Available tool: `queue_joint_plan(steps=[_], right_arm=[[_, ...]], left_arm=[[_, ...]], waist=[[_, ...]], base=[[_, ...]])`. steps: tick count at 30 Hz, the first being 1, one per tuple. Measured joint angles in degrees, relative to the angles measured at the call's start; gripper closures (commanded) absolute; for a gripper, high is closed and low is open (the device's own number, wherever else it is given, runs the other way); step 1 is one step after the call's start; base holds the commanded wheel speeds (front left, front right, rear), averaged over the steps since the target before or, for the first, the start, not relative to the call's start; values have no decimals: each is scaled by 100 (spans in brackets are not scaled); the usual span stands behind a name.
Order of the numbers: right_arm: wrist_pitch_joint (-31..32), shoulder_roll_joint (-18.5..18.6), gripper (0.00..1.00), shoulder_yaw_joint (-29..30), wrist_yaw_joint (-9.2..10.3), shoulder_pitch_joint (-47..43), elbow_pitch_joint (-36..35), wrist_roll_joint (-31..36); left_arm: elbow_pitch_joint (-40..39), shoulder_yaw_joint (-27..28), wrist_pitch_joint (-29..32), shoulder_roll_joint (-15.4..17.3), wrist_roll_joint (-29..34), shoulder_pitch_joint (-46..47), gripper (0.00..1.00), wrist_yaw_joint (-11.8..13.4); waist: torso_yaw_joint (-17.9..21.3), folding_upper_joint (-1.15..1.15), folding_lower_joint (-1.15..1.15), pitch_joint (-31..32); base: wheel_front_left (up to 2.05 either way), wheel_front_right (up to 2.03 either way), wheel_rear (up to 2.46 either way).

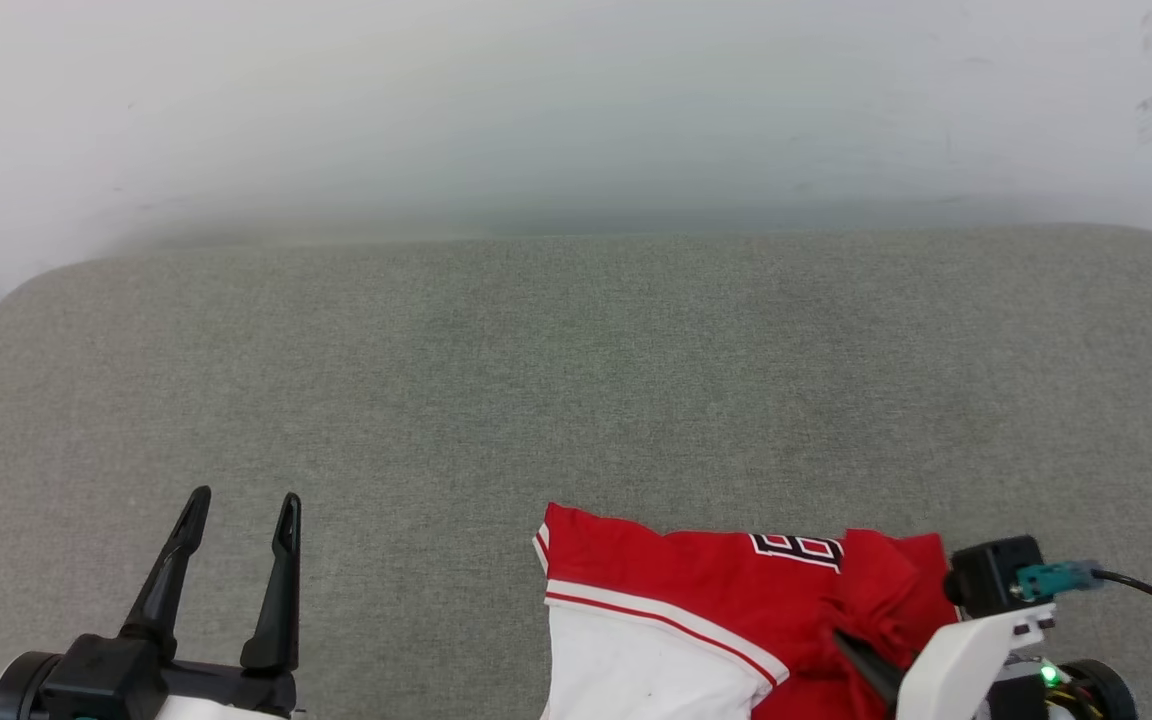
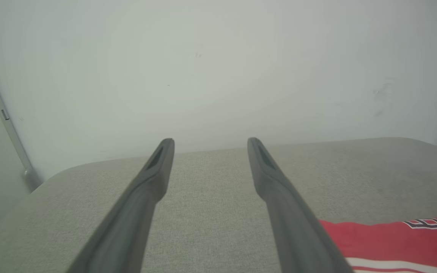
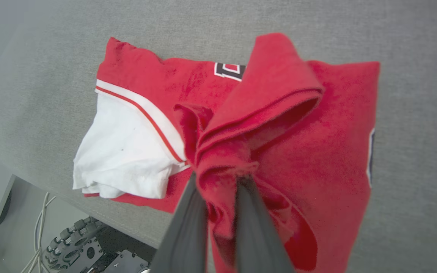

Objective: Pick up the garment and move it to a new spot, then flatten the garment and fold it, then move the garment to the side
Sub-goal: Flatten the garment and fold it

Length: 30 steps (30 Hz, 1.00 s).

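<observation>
Red garment [image 3: 317, 125] with white sleeve lies bunched, pinched by right gripper [image 3: 220, 182].

The garment [image 1: 696, 590] lies on the tabletop [image 1: 536, 380], a fold caught in the right end effector [image 3: 218, 178], well right of the left end effector [image 1: 244, 500]; a wall [image 1: 536, 100] stands beyond both.

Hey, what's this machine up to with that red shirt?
A two-armed robot is working on a red and white jersey lying bunched at the near edge of a grey padded table. Its right tool is clamped on a gathered fold of the red cloth. Its left tool hangs open over bare table, holding nothing. The shirt isn't flat yet.
</observation>
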<state>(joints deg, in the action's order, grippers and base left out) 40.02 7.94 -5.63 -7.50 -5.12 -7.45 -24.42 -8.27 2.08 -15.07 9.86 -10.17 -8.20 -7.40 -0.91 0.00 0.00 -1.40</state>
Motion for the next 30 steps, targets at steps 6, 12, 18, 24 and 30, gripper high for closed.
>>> queue_joint_plan(steps=[6,12,18,24,30], right_arm=[[120,-374,100,-424,0,241,-107,-253],[23,-489,100,-847,0,529,218,-431],[-322,-494,100,-1322,0,861,816,-572],[-601,-493,100,-1716,0,1202,1399,-698],[-858,-505,0,-2374,0,1484,1733,-649]], left_arm=[[4,-3,0,0,-1,23,0,0],[27,-4,0,-1,-9,49,0,0],[45,-14,0,9,-20,88,0,0],[53,-19,0,18,-42,136,0,0],[104,-27,0,12,-44,152,0,0]], waist=[[-92,0,0,-53],[-196,0,0,-78],[-298,0,0,-107],[-389,0,0,-183],[-474,0,0,-193]], base=[[0,0,0],[0,0,0],[0,0,0],[0,0,0],[0,0,0]])
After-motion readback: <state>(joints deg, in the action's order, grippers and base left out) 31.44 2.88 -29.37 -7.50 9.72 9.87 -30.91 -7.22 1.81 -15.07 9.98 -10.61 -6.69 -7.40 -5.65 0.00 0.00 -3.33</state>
